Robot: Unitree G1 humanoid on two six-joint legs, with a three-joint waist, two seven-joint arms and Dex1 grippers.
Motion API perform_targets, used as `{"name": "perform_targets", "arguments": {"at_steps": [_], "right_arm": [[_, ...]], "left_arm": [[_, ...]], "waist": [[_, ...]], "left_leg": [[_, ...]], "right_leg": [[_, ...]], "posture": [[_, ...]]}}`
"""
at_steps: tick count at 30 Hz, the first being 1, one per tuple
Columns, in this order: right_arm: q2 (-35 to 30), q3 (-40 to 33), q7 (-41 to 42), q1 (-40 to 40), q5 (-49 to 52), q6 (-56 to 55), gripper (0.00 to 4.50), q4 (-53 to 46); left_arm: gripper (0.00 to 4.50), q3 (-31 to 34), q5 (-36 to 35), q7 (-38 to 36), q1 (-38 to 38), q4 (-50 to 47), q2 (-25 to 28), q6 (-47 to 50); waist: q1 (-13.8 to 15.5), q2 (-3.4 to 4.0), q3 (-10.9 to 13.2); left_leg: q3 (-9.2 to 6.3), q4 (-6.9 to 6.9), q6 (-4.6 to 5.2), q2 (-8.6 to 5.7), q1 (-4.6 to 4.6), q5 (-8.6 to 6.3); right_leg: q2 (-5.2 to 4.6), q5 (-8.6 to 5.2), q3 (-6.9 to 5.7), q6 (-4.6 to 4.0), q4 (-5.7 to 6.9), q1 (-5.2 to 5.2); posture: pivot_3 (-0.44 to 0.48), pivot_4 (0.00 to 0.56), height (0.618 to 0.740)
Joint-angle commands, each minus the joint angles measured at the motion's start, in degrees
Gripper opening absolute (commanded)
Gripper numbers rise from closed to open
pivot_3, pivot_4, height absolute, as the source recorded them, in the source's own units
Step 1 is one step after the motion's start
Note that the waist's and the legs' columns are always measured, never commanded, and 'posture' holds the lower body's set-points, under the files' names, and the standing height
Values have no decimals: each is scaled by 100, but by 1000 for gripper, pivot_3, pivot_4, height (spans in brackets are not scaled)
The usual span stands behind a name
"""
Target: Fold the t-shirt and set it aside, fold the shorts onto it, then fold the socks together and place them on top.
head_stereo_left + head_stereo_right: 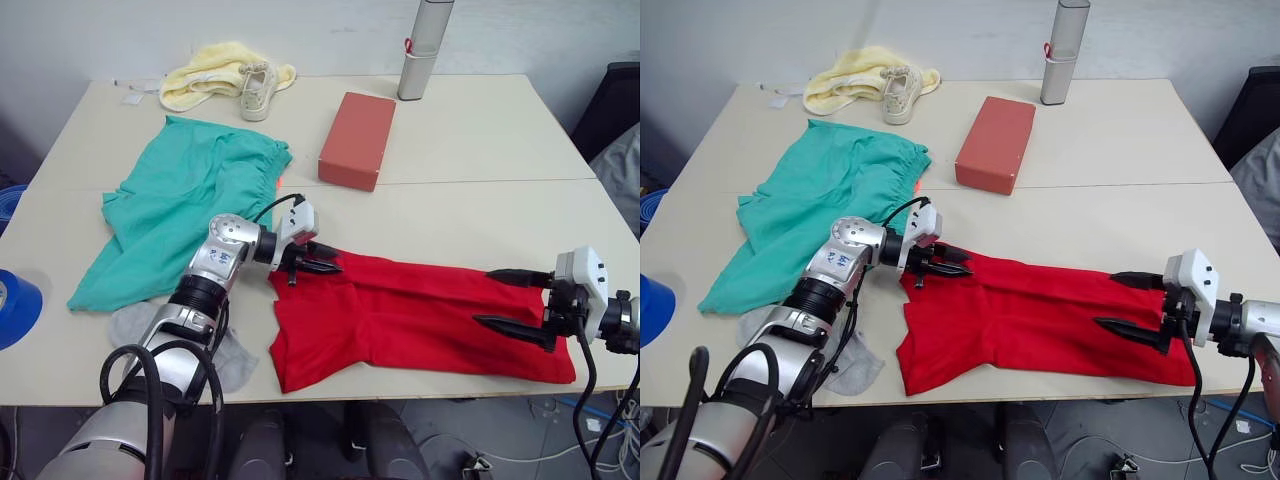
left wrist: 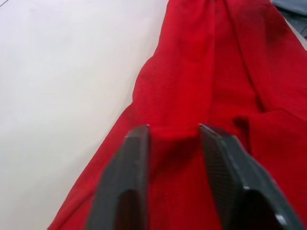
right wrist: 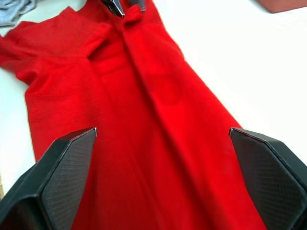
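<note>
Red cotton t-shirt (image 1: 420,320) lay half-folded along the table's (image 1: 480,150) near edge. Head view: right gripper (image 1: 512,298) gaped wide over its end, empty. Left wrist view: left gripper (image 2: 173,143) slightly parted around a fabric ridge, likely to pinch for folding.

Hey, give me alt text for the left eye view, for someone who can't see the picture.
A red t-shirt lies on a table between the robot's two grippers: the left gripper at one end, the right gripper over the other. Teal shorts and grey socks lie to the robot's left.
</note>
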Motion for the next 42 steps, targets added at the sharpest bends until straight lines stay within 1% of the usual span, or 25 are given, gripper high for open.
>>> {"name": "perform_targets", "arguments": {"at_steps": [1, 2, 3, 9, 13, 15, 16, 19, 20, 22, 25, 26, 28, 29, 31, 32, 33, 38, 41, 42], "right_arm": [[59, -282, -109, 73, 146, -58, 4500, -258], [68, -307, -128, 107, 159, -66, 4500, -299], [74, -319, -141, 126, 165, -68, 4500, -326], [59, -390, -186, 243, 168, -130, 4500, -386], [108, -324, -253, 289, 45, -261, 4500, -270], [124, -275, -273, 286, 13, -313, 4500, -223], [134, -251, -283, 278, -4, -342, 4500, -196], [147, -207, -297, 250, -49, -420, 4500, -110], [138, -212, -292, 238, -39, -418, 4500, -90], [131, -264, -296, 202, 50, -336, 4500, -92], [151, -417, -391, 110, 402, 60, 4500, -195], [159, -440, -427, 81, 494, 159, 4500, -224], [240, -443, -585, -34, 639, 302, 4500, -248], [303, -417, -669, -101, 697, 360, 4500, -252], [435, -309, -813, -241, 653, 347, 4119, -208], [494, -236, -835, -310, 582, 293, 3859, -163], [561, -137, -893, -411, 403, 127, 3552, -51], [895, 361, -1238, -1000, -574, -982, 1740, 721], [1022, 671, -1271, -1213, -1006, -1507, 638, 1126], [1051, 743, -1244, -1255, -1076, -1624, 278, 1225]], "left_arm": [[351, -7, 9, -71, 73, -226, 45, -63], [23, 0, -10, -86, 105, -320, 60, -31], [23, 6, -21, -100, 126, -382, 73, -10], [23, -102, -55, -416, 537, -1461, 424, 164], [23, -23, -228, -261, 910, -2088, 496, 704], [446, -87, -221, -306, 1007, -2248, 563, 940], [671, -97, -178, -283, 1053, -2262, 576, 784], [1586, 39, -275, -234, 1106, -2230, 565, 477], [1878, 128, -423, -345, 1094, -2265, 617, 558], [1878, 342, -787, -598, 1071, -2389, 742, 801], [1878, 728, -1351, -765, 957, -2539, 1004, 1541], [2046, 795, -1401, -683, 915, -2540, 1059, 1681], [2437, 948, -1417, -342, 812, -2427, 982, 1653], [2733, 970, -1414, -250, 775, -2387, 916, 1613], [3333, 933, -1249, 15, 684, -2246, 742, 1377], [2918, 841, -1082, 141, 627, -2120, 681, 1228], [2771, 758, -931, 252, 564, -1965, 615, 1057], [1151, 541, -422, 919, 127, -928, 148, 502], [169, 376, -173, 988, 0, -510, 23, 59], [0, 368, -134, 1007, -32, -387, -10, -51]], "waist": [[-1, 0, 0], [-1, 0, 0], [-1, 0, 0], [-4, 0, 0], [-5, 1, 0], [-6, 0, 0], [-4, 0, 0], [5, 0, 0], [5, 0, 0], [-3, 0, 0], [-27, 0, 0], [-30, 1, 0], [-19, 1, 0], [-15, 0, 0], [22, 0, 0], [39, 0, 0], [52, 0, 0], [47, -3, -1], [9, -3, -1], [1, -3, -1]], "left_leg": [[1, 0, 0, -1, 0, 0], [1, 0, 0, -1, 0, 0], [1, 1, 2, -1, 0, -1], [2, 0, 3, 0, 0, -2], [2, 0, 4, 1, 1, -2], [2, 2, 5, 0, 1, -3], [2, 3, 5, 0, 1, -3], [2, 4, 9, -2, 0, -5], [2, 5, 10, -2, 0, -5], [3, 5, 10, -2, 0, -5], [2, 4, 9, 4, 1, -5], [2, 4, 8, 6, 1, -5], [2, 4, 8, 5, 3, -5], [2, 5, 8, 4, 2, -5], [1, 8, 9, 0, 2, -5], [-2, 9, 11, -4, 1, -5], [-2, 10, 12, -7, 0, -6], [10, 12, 14, -7, 0, -6], [15, 10, 13, -5, -1, -6], [18, 9, 13, -4, -1, -7]], "right_leg": [[0, 0, 0, 0, 0, -1], [-1, 0, 1, 0, 0, 0], [-1, 0, 1, 0, 0, 0], [-1, 0, 4, 0, 0, 0], [-1, 0, 6, 0, 0, 1], [-1, 0, 7, 0, 2, 1], [0, 0, 6, 0, 1, 1], [-2, 0, 7, 1, -1, 2], [-3, 0, 7, 1, -1, 3], [-3, 1, 8, 2, 0, 3], [1, 1, 8, 1, 1, 2], [2, 0, 8, 1, 2, 1], [1, 0, 8, 1, 2, 2], [0, 1, 8, 1, 2, 3], [-4, 1, 7, 3, 1, 6], [-8, 2, 4, 4, -1, 8], [-10, 3, 4, 6, -1, 8], [3, 7, 7, 14, -6, 6], [20, 7, 11, 14, -7, 3], [29, 7, 12, 14, -7, 1]], "posture": [[0, 150, 740], [0, 150, 740], [0, 150, 740], [0, 150, 740], [0, 150, 740], [0, 150, 740], [0, 150, 740], [0, 150, 740], [0, 150, 740], [0, 150, 740], [0, 150, 740], [0, 150, 740], [0, 150, 740], [0, 150, 740], [0, 150, 740], [0, 150, 740], [0, 150, 740], [0, 150, 740], [0, 150, 740], [0, 150, 740]]}}
